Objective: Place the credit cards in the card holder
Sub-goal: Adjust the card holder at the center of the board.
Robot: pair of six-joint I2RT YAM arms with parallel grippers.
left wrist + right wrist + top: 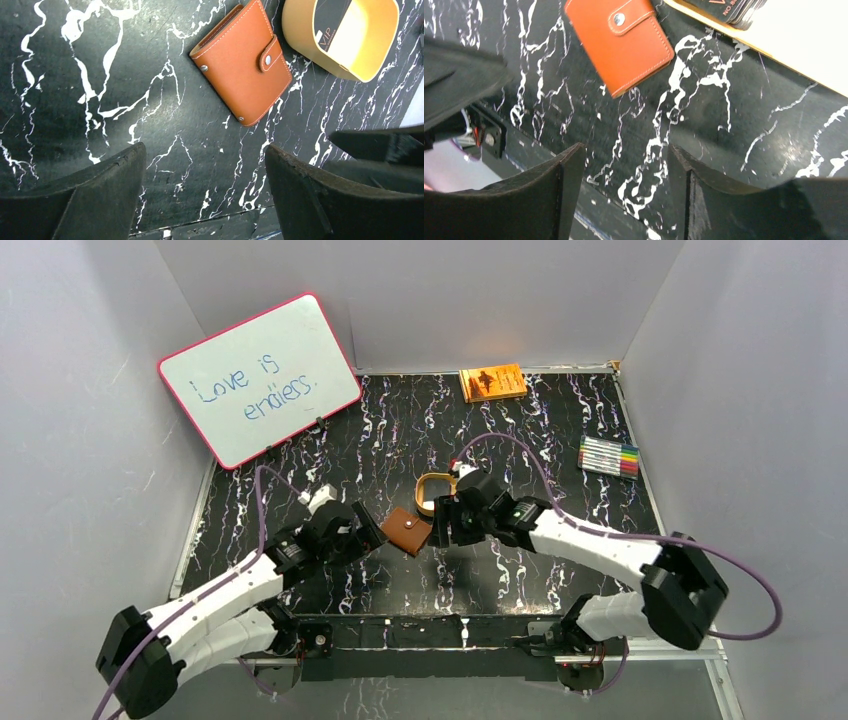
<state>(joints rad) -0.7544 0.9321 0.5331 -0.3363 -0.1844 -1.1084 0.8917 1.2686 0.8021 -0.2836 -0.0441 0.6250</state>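
Whiteboard (260, 380) "Love is endless.", card (332, 20) "VIP"

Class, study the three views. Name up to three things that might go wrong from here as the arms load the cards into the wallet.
1. The card holder lies flat with its strap snapped shut; prying it open may just slide it across the table.
2. The cards sit stacked in the tan tray; the jaws may lift several or none.
3. The left jaws and right jaws hang close together near the card holder, so the arms may collide.
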